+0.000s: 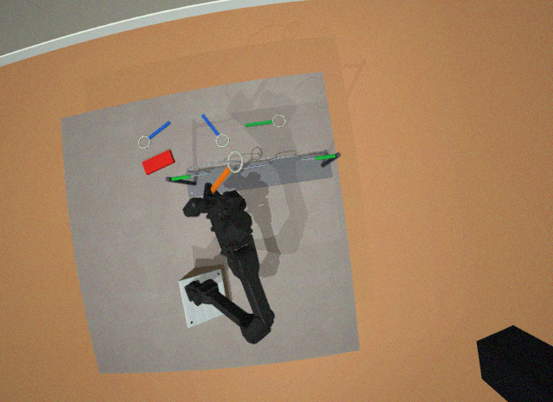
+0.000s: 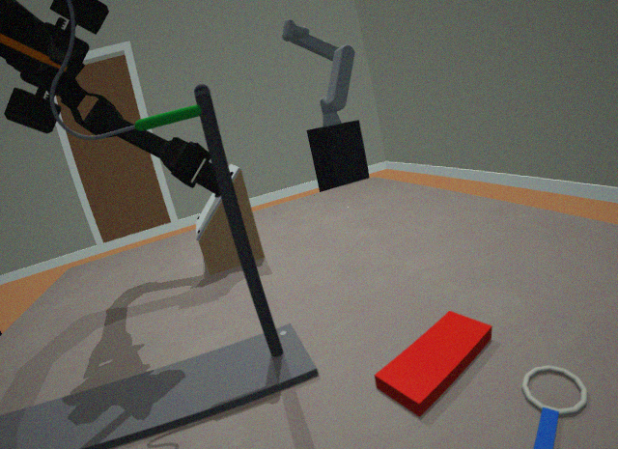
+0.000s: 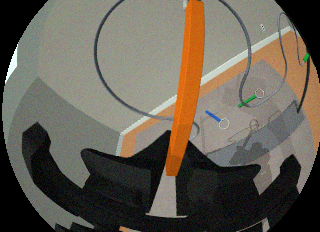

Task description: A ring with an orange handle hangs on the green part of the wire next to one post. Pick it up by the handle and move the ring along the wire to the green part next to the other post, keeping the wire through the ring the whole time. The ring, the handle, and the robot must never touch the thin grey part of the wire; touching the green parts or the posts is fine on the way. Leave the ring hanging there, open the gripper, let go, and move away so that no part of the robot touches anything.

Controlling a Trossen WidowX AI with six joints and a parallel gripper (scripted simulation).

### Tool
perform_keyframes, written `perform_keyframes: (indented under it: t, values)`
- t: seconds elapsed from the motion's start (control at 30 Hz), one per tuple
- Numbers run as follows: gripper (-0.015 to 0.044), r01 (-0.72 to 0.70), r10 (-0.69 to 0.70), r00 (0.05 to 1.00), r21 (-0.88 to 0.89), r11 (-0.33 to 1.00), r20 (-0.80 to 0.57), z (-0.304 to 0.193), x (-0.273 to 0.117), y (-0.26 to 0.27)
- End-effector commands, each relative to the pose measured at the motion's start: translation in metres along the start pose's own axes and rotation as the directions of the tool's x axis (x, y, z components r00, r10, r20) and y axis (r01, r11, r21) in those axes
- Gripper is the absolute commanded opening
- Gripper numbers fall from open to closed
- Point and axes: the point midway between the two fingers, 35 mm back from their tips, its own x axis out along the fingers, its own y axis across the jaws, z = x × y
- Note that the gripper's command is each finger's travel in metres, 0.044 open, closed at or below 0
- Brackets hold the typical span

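Note:
My gripper is shut on the lower end of the orange handle. The pale ring is at the handle's far end, over the wire line between the two posts, nearer the left post in the top view. The grey wire makes a large loop. Green parts join the posts. The ring is mostly cut off in the wrist view. I cannot tell its clearance from the wire.
The grey base plate lies under the wire. Beyond it lie a red block, two blue-handled rings and a green-handled ring. A black box stands farther off.

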Motion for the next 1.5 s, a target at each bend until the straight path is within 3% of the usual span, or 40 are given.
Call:
perform_keyframes:
  t: [0.0, 1.47]
  values:
    - [-0.0150, 0.025, -0.025, 1.000, -0.053, 0.998, 0.008, 0.000, 0.000, -0.001]
    - [-0.0150, 0.288, -0.252, 0.958, -0.489, 0.823, 0.140, 0.005, 0.000, -0.021]
